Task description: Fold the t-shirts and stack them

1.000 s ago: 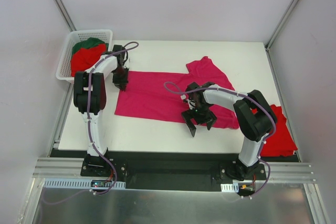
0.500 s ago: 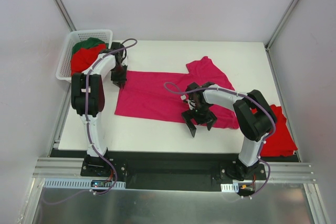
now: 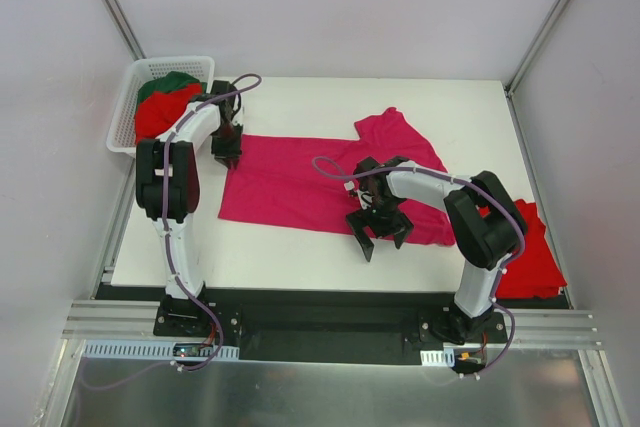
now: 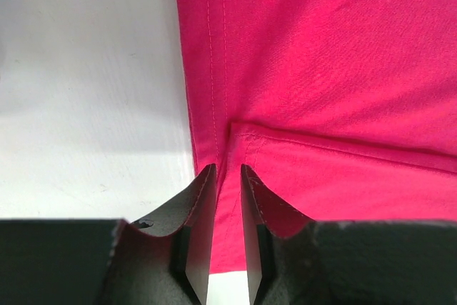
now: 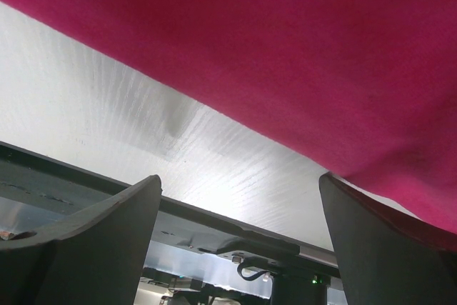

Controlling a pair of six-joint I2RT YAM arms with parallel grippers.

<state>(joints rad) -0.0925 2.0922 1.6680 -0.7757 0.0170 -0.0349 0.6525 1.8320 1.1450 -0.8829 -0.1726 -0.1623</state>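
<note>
Basket: white basket (image 3: 122,127) sitting at ten o'clock, holding a red t-shirt (image 3: 165,112) and a green t-shirt (image 3: 172,81).
Left gripper: left gripper (image 4: 228,171) sitting over the magenta t-shirt (image 3: 300,182) hem, jaws nearly together; pinching or not, can't tell.
Right gripper: right gripper (image 3: 382,239) gaping wide, holding nothing, at that shirt's six o'clock edge.
Far right: second red t-shirt (image 3: 530,257) lying at four o'clock.
Progress: looking early; magenta lying spread out, basket shirts waiting.

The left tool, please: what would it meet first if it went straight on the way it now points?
The left tool would probably meet the pink shirt at its stitched edge first, with the white table just beneath; depth is unclear.
</note>
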